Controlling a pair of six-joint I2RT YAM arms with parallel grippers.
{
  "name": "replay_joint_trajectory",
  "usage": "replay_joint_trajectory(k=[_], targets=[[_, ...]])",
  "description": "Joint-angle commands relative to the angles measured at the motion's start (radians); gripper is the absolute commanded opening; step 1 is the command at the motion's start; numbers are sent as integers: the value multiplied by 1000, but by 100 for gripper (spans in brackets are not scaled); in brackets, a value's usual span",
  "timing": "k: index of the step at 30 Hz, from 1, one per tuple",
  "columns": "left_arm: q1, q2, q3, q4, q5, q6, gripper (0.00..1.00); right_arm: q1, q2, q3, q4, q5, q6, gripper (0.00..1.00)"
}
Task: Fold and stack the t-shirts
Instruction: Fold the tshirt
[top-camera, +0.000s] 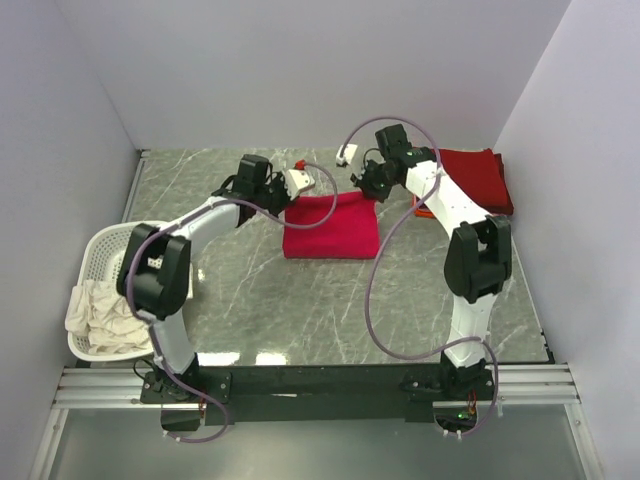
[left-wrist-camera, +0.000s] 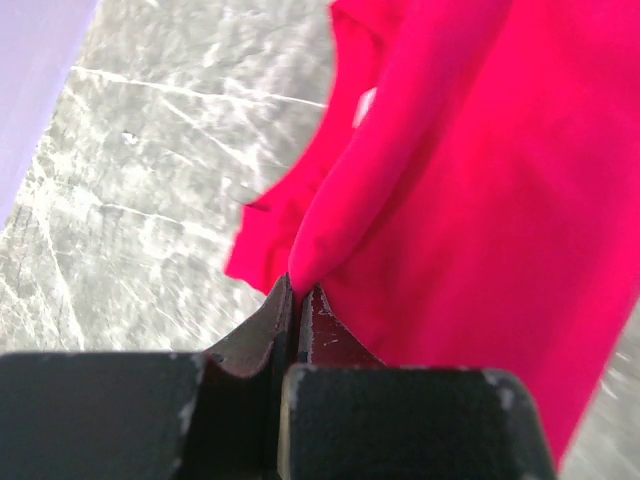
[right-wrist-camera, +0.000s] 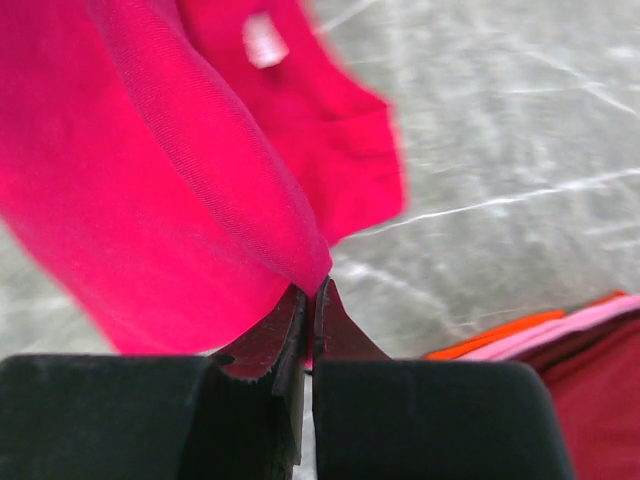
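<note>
The bright crimson-red t-shirt (top-camera: 330, 228) lies partly folded at the middle of the table, its far edge lifted. My left gripper (top-camera: 298, 186) is shut on its far left corner, seen in the left wrist view (left-wrist-camera: 295, 285) with the cloth (left-wrist-camera: 480, 200) hanging from the tips. My right gripper (top-camera: 366, 186) is shut on the far right corner; in the right wrist view (right-wrist-camera: 312, 288) the cloth (right-wrist-camera: 150, 200) drapes to the left. A folded dark maroon-red shirt (top-camera: 478, 178) tops a stack at the far right, with orange and pink edges (right-wrist-camera: 520, 335) under it.
A white slotted laundry basket (top-camera: 100, 250) stands at the left edge and holds cream-white cloth (top-camera: 105, 315). The grey marble tabletop (top-camera: 300, 310) spreads in front of the red shirt. Lilac walls close in the left, back and right sides.
</note>
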Motion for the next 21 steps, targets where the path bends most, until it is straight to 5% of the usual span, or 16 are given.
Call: replay_joint_trajectory(k=[1, 11, 21], targets=[[13, 71, 103, 92, 6, -32, 0, -21, 66, 95, 88, 85, 88, 0], [21, 275, 259, 140, -77, -92, 0, -32, 204, 207, 159, 142, 154, 0], [27, 230, 255, 106, -121, -154, 0, -34, 300, 285, 186, 158, 198, 0]])
